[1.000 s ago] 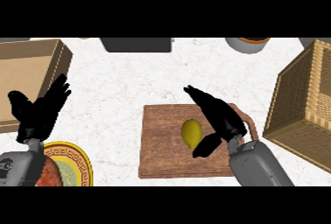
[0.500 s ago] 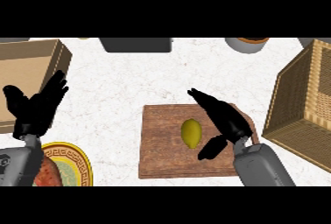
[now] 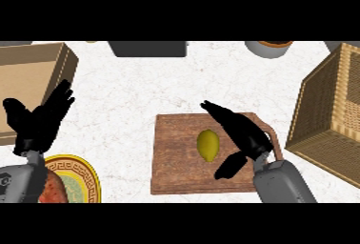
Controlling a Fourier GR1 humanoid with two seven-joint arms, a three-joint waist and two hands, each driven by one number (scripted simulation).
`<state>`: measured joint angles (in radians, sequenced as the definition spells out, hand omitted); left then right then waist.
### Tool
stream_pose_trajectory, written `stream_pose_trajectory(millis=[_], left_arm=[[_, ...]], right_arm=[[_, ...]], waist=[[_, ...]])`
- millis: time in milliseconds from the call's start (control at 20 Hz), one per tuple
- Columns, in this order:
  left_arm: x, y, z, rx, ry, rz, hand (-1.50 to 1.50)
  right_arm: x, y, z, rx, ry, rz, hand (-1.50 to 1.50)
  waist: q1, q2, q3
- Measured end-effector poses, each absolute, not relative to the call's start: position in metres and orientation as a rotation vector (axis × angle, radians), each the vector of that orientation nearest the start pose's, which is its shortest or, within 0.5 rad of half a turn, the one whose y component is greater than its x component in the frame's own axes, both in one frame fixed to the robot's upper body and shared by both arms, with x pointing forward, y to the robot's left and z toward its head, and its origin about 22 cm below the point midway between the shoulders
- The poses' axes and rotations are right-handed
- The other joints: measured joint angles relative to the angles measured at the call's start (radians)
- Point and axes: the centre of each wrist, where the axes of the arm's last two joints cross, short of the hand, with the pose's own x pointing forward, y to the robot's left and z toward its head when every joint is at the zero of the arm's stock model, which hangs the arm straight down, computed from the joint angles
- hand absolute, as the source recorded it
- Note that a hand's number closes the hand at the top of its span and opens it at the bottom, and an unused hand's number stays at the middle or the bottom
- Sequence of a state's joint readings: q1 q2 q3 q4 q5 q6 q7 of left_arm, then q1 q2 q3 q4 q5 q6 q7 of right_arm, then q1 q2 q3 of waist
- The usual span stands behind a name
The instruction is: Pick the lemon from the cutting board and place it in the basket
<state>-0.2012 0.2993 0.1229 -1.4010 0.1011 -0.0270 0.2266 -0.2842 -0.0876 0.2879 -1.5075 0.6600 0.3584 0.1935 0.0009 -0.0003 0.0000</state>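
Right hand (image 3: 243,136) edged lower beside lemon (image 3: 207,145) on cutting board (image 3: 175,167), fingers spread, grasping nothing; left hand (image 3: 38,125) relaxed.

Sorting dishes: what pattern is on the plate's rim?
Yellow with a dark key pattern on the plate, head view.

Bright, even light; faint shadows.

White counter (image 3: 141,90): board (image 3: 175,176), basket (image 3: 330,109), perhaps box (image 3: 28,76)
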Motion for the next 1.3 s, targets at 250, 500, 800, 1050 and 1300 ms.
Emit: stream_pose_trajectory(millis=[250,500,800,1050,1300], left_arm=[[0.296,0.315,0.043,0.197,-1.384,-0.066,0.0],[0.297,0.312,0.041,0.195,-1.38,-0.069,0.0],[0.288,0.315,0.037,0.19,-1.379,-0.074,0.0],[0.291,0.311,0.041,0.191,-1.385,-0.077,0.0],[0.291,0.317,0.042,0.194,-1.382,-0.072,0.0]], right_arm=[[0.285,-0.147,0.036,-0.313,-1.373,1.159,-1.5],[0.285,-0.135,0.018,-0.346,-1.353,1.186,-1.5],[0.287,-0.128,0.009,-0.384,-1.341,1.297,1.5],[0.291,-0.116,0.006,-0.405,-1.349,1.331,1.5],[0.278,-0.108,0.0,-0.446,-1.351,1.313,1.5]], waist=[[0.0,0.0,0.0],[0.0,0.0,0.0],[0.003,-0.001,0.0],[0.002,-0.004,-0.001],[-0.001,-0.008,-0.002]])
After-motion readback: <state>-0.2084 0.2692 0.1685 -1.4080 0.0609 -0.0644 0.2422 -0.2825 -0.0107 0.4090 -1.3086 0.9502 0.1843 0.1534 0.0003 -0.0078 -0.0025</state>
